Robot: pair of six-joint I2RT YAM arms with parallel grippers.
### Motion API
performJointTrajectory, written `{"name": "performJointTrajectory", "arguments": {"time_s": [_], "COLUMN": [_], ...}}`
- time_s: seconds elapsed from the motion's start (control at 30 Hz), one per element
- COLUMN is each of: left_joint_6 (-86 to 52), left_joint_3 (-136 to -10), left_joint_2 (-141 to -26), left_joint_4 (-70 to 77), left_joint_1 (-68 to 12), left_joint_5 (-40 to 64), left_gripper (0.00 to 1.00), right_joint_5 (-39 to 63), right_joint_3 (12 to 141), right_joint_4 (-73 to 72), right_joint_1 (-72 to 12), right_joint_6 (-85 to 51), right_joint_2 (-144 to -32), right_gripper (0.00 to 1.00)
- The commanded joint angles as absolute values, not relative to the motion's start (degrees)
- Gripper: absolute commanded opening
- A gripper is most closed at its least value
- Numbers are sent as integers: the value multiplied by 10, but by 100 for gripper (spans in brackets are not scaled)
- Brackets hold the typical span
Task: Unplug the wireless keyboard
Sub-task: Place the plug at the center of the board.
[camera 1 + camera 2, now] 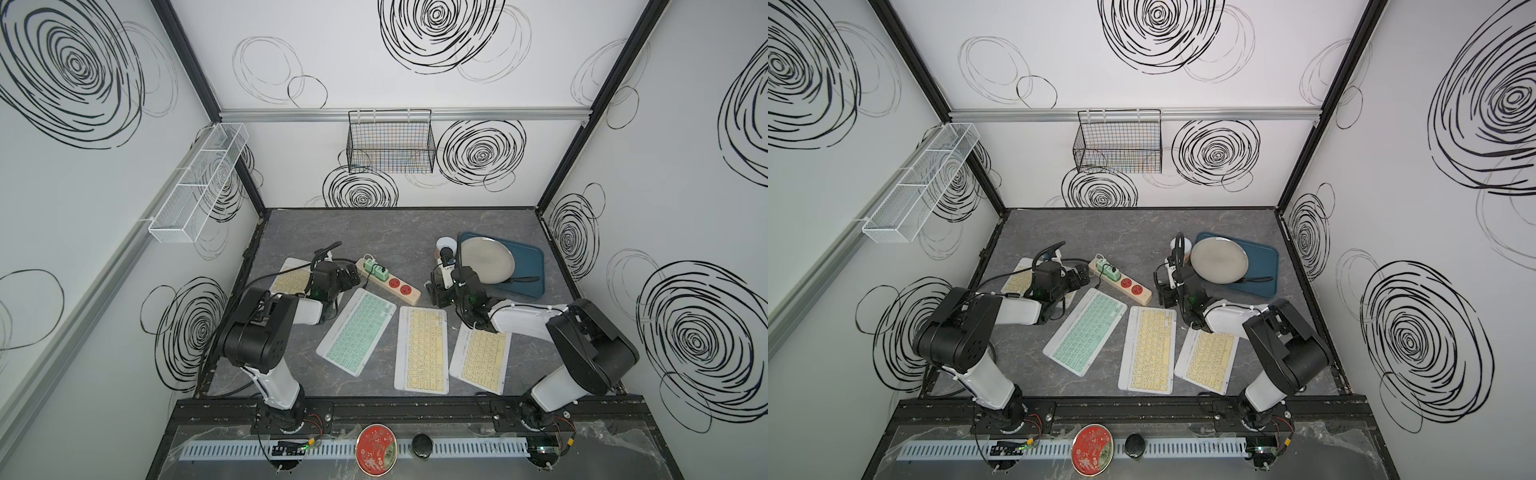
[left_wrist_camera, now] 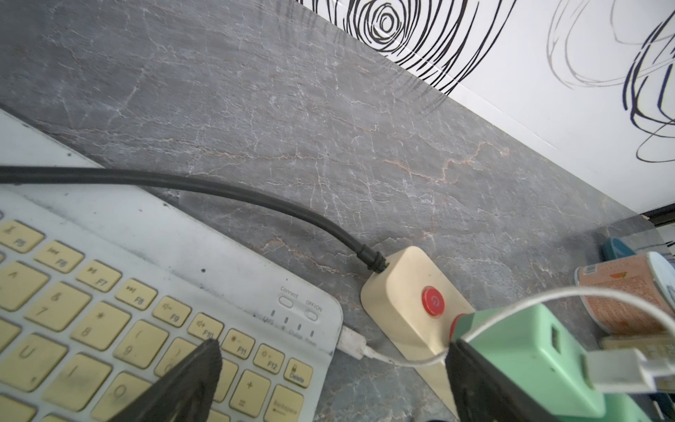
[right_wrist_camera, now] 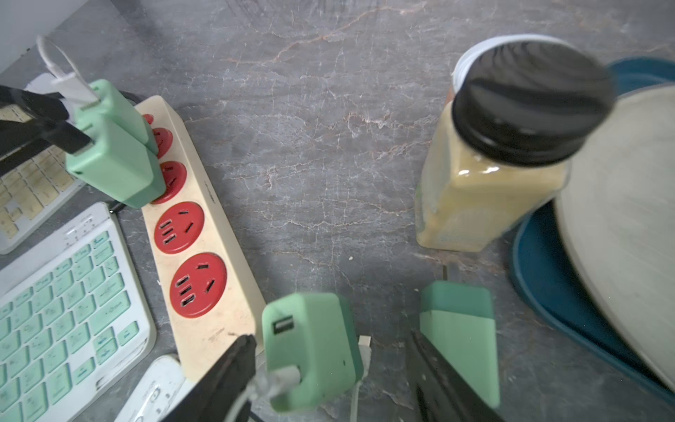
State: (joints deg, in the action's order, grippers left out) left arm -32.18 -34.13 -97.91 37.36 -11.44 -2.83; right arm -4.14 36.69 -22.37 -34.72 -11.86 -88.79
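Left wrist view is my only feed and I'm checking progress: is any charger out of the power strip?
Observer: Yes. In the right wrist view a loose green charger sits between the fingers of the open right gripper.
Operator: Any sockets free?
Observer: Two red sockets on the power strip are empty.
Operator: How many keyboards?
Observer: Four in both top views: one green keyboard, three yellow keyboards.
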Motion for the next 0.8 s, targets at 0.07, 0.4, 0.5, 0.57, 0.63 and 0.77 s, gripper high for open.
{"name": "performJointTrajectory", "arguments": {"time_s": [0.07,0.4,0.5,0.57,0.63,0.77], "left_joint_6": [-318,-325,-327,-325,-315,-298], "left_joint_3": [-325,-276,-253,-239,-229,-220], "left_joint_2": [-943,-849,-800,-766,-734,-687], "left_joint_4": [395,390,390,384,375,340], "left_joint_1": [-109,-118,-129,-142,-155,-171], "left_joint_5": [-35,-61,-73,-81,-76,-64], "left_gripper": [99,99,99,99,100,99], "right_joint_5": [-41,-61,-83,-86,-87,-84], "right_joint_3": [351,345,349,352,357,374], "right_joint_4": [-187,-160,-160,-165,-179,-212], "right_joint_1": [-349,-382,-404,-416,-431,-461], "right_joint_6": [-138,-146,-141,-140,-138,-127], "right_joint_2": [-828,-788,-785,-787,-793,-820], "right_gripper": [70,70,70,69,68,67]}}
